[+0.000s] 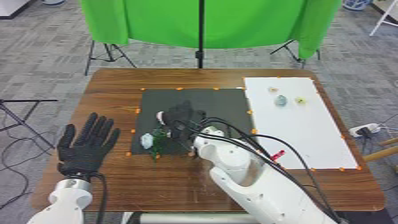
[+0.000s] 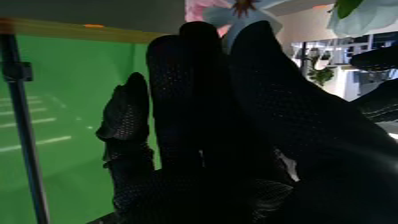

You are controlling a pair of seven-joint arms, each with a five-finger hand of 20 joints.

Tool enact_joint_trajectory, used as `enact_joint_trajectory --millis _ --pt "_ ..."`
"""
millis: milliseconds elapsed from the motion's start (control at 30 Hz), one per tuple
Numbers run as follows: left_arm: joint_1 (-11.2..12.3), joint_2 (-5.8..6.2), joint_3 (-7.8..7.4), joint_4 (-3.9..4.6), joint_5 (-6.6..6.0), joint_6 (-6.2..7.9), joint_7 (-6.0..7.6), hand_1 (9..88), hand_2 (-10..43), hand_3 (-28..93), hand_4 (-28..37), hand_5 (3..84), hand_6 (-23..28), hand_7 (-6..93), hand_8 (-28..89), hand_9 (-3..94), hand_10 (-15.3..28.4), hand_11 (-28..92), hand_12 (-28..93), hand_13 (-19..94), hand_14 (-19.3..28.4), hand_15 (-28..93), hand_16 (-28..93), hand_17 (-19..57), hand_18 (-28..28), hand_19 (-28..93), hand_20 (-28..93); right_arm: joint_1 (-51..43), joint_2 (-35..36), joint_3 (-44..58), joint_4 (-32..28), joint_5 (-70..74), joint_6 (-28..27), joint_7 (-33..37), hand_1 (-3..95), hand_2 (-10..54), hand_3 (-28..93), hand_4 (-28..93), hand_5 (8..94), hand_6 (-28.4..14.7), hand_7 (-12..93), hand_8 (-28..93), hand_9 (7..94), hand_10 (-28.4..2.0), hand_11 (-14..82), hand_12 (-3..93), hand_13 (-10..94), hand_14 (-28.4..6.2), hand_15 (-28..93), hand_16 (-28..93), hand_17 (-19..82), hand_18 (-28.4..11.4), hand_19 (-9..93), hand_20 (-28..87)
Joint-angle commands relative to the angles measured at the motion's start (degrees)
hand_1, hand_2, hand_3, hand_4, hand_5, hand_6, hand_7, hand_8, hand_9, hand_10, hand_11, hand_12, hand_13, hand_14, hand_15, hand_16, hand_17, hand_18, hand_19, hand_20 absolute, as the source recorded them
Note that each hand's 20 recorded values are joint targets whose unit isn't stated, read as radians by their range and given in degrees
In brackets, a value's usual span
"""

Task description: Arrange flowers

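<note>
My right hand is over the dark mat, beside a pink-and-white flower. A pale blue flower and green stems lie on the mat's near left part. In the right wrist view, my right hand has closed fingers, their tips close to a pink flower and a pale bloom; contact is unclear. Another white bloom has a green leaf. My left hand is open at the table's left, palm and fingers spread.
On the right of the brown table is a white sheet with small flower pieces near its far end. A red tag on the right arm's cable is by its near left edge. Orange tape marks edge the mat and sheet. Cables hang along the right arm.
</note>
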Motion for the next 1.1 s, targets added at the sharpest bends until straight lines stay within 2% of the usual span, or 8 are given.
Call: enact_joint_trajectory --millis 33,167,267,533,767,900,1033,1100 --pt "-0.39 -0.25 0.32 0.34 -0.16 0.93 -0.84 23.8 17.9 75 -28.3 46.4 10.5 10.4 -9 38.6 16.0 21 9 28 16.0 36 -8 -8.7 13.8 37 12 -0.29 0.67 1.48 0.12 -1.62 -0.96 0.67 58.4 -9.5 74 -28 64.9 0.3 21 -16 66.4 -12.4 20.3 16.2 59 -9.3 59 36 28 -22.4 85 42" --pt "0.07 -0.73 0.08 0.19 0.27 1.13 -1.01 23.9 17.9 75 -28.3 46.5 10.5 10.4 -9 38.6 16.0 21 9 28 16.0 36 -8 -8.7 13.8 37 12 -1.13 1.55 3.01 -1.52 -0.34 -1.88 2.73 57.5 -9.5 75 -28 62.6 -0.2 20 -16 63.5 -13.0 18.6 15.8 57 -9.8 59 36 27 -22.5 84 42" --pt "1.03 -0.93 -0.25 -0.19 2.29 2.31 -0.15 23.9 17.9 75 -28.3 46.5 10.5 10.4 -9 38.5 16.0 21 9 28 16.0 36 -8 -8.7 13.8 37 12 -1.05 2.82 4.46 -2.51 -0.46 -2.11 3.81 51.5 -9.5 80 -28 60.3 -1.3 20 -15 59.2 -15.0 17.5 15.6 54 -12.2 63 30 27 -23.0 84 42" --pt "2.47 -1.43 -0.77 -0.82 2.05 1.52 0.56 24.0 17.9 75 -28.3 46.5 10.5 10.5 -9 38.5 16.1 21 9 28 16.0 36 -8 -8.8 13.8 37 12 -2.17 7.97 10.19 -6.76 2.62 -2.32 9.34 48.3 -9.5 84 -28 57.0 -2.9 18 -15 54.5 -16.5 15.6 14.9 52 -13.8 61 24 26 -23.3 83 40" --pt "3.85 -1.41 -0.88 -1.47 2.35 1.65 1.71 24.1 17.9 75 -28.3 46.5 10.5 10.4 -9 38.5 16.0 21 9 28 16.0 36 -8 -8.6 13.7 37 12 -0.16 11.1 15.85 -0.94 1.18 -1.36 10.47 47.2 -9.5 86 -28 55.0 -3.3 18 -14 50.6 -16.2 13.8 13.9 46 -14.3 46 12 24 -22.8 77 34" --pt "3.72 -1.5 -0.68 -1.42 2.46 1.59 1.55 24.1 17.9 75 -28.3 46.5 10.5 10.4 -9 38.5 16.0 21 9 28 16.1 36 -8 -8.7 13.7 37 12 0.58 12.33 17.78 2.37 2.74 -1.0 13.04 47.8 -9.5 87 -28 54.6 -2.7 18 -15 47.7 -15.7 12.1 13.2 41 -15.1 37 12 22 -22.1 74 31" --pt "3.84 -1.88 -0.92 -1.41 4.05 1.67 1.34 24.1 17.9 75 -28.3 46.5 10.5 10.4 -9 38.5 16.0 21 9 28 16.1 36 -8 -8.8 13.8 37 12 -0.81 12.94 20.0 3.75 2.15 -1.16 14.33 46.3 -9.5 86 -28 53.4 -2.9 18 -15 46.5 -15.9 11.8 13.0 40 -15.3 34 12 22 -21.8 72 29" --pt "3.72 -1.98 -0.86 -1.39 3.87 1.5 1.29 24.1 17.9 75 -28.3 46.4 10.5 10.4 -9 38.5 16.1 21 9 28 16.1 36 -8 -8.8 13.8 37 12 -1.32 13.19 20.83 4.12 1.96 -2.01 15.15 46.1 -9.5 86 -28 52.9 -3.0 18 -15 45.8 -15.9 11.5 12.9 39 -15.4 33 12 21 -21.8 72 28"
